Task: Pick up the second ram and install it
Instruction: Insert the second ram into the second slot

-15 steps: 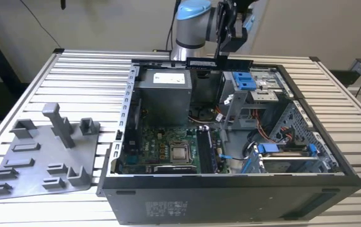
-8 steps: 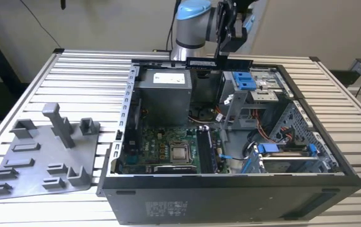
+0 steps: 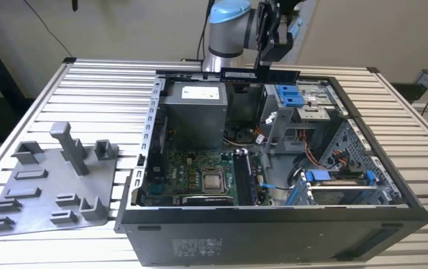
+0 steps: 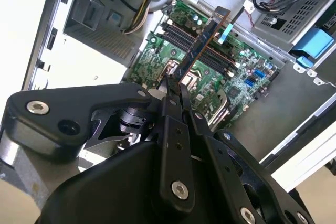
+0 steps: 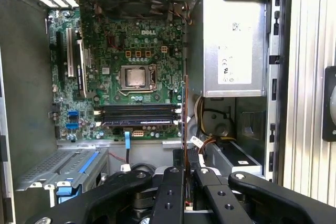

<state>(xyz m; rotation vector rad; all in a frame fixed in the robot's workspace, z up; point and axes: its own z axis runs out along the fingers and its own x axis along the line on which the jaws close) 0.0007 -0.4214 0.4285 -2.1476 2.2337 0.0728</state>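
Two gripper [image 4: 174, 83] fingers pinch the second ram [image 4: 202, 43], its held end hidden between them; edge-on in the first wrist view, lengthwise in the exterior view.

A grey post tray [image 3: 45, 193] lies beside the open computer case [image 3: 274, 241] on the slatted table [image 3: 101, 84]

Open computer case [image 3: 274, 235] lies on slatted table [image 3: 94, 78], with tray [image 3: 41, 202] just beside it on the exterior view's left. Inside the case: power supply [image 3: 195, 112] at far end, motherboard [image 3: 176, 168] in front of it, drive cage [image 3: 303, 101] toward the exterior view's right. The second ram [image 3: 258, 74], pinched in gripper [image 3: 267, 66], hangs above the case interior.
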